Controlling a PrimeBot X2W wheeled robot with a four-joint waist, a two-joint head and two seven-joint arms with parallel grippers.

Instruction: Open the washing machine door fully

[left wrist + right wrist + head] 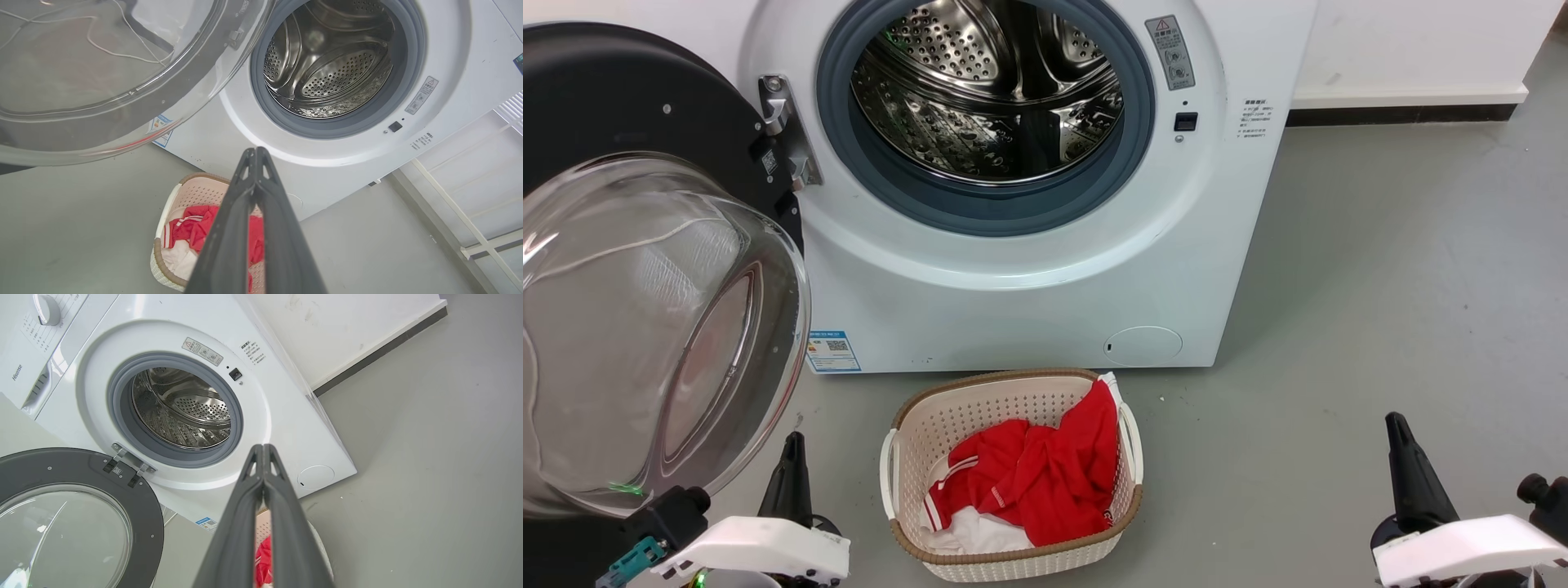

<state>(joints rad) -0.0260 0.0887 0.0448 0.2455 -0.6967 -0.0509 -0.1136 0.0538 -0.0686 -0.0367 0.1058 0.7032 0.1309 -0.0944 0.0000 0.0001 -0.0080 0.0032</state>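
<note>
The washing machine door [662, 269] stands swung wide at the left side of the washing machine [1029, 302]. In front of the machine, the left end effector [792, 449] and right end effector [1396, 426] sit pinched together, empty, flanking the laundry basket [1013, 565].

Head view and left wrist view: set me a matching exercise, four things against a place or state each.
Things:
1. washing machine door
2. steel drum
3. basket
4. left gripper

Places or states:
A. holds red and white clothes
B. swung open, at the left of the head view
C. jaws shut on nothing
D. nothing visible inside

Pairs: 1-B, 2-D, 3-A, 4-C
</note>
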